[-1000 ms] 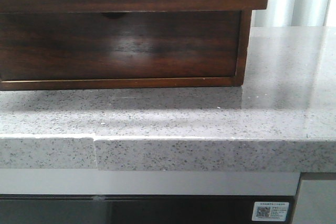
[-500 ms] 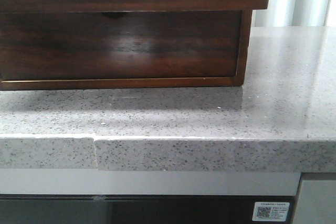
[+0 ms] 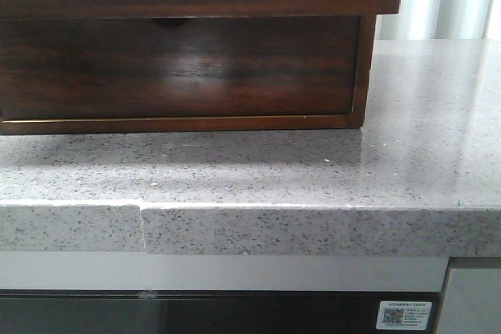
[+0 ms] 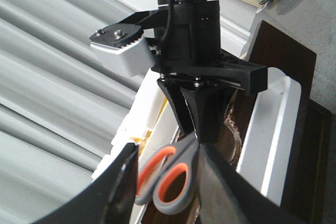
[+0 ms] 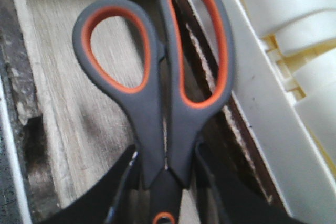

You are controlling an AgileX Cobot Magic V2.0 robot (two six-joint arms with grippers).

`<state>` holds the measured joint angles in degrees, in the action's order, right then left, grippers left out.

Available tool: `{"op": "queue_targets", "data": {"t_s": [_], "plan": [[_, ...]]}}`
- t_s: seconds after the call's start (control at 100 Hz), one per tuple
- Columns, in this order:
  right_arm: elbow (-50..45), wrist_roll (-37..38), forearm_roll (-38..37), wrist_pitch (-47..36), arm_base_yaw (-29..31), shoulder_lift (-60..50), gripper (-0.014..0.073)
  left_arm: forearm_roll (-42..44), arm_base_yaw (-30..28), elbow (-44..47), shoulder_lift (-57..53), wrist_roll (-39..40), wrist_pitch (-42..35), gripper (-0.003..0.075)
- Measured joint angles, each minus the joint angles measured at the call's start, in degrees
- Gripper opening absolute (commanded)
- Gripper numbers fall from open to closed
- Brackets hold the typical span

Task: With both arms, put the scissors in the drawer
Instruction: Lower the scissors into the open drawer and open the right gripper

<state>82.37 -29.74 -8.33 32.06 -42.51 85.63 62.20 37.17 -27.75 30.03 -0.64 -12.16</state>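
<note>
In the front view the wooden box showed only from outside; the wrist views showed the right gripper point(image 4: 197, 132) pointing down, clenched on the scissors point(image 5: 157, 87), the left gripper point(image 4: 163, 192) released.

Black arm point(image 4: 189, 19) with silver camera block point(image 4: 122, 51), dark tapered fingers point(image 4: 197, 111).

We are looking at a grey speckled stone tabletop point(image 3: 407, 154) (its front edge showing a seam), and sitting directly on it is a dark wooden box point(image 3: 362, 68) housing the drawer point(image 3: 180, 68).
</note>
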Motion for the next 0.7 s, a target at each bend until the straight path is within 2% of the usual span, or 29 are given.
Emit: {"op": "queue_targets", "data": {"t_s": [0.34, 0.39, 0.44, 0.54, 0.61, 0.66, 0.7], "plan": [[0.0, 0.0, 0.0, 0.0, 0.0, 0.0, 0.0278, 0.0, 0.0, 0.0, -0.5, 0.0, 0.0, 0.0253], [0.0, 0.0, 0.0, 0.2, 0.0, -0.2, 0.0249, -0.5, 0.0, 0.0, -1.1, 0.0, 0.0, 0.0251], [0.0, 0.0, 0.0, 0.6, 0.0, -0.8, 0.0183, -1.9, 0.0, 0.0, -1.9, 0.0, 0.1, 0.0241], [0.0, 0.9, 0.0, 1.6, 0.0, -2.6, 0.0023, -5.6, 0.0, 0.0, -4.2, 0.0, 1.0, 0.0170], [0.0, 1.8, 0.0, 2.8, 0.0, -4.3, -0.0081, -8.4, 0.0, 0.0, -6.2, 0.0, 3.0, 0.0080], [0.0, 2.4, 0.0, 3.8, 0.0, -5.7, -0.0076, -10.4, 0.0, 0.1, -7.7, 0.0, 4.8, 0.0001], [0.0, 2.6, 0.0, 4.8, 0.0, -6.5, -0.0075, -12.1, 0.0, 0.2, -9.1, 0.0, 6.4, -0.0017]]}}
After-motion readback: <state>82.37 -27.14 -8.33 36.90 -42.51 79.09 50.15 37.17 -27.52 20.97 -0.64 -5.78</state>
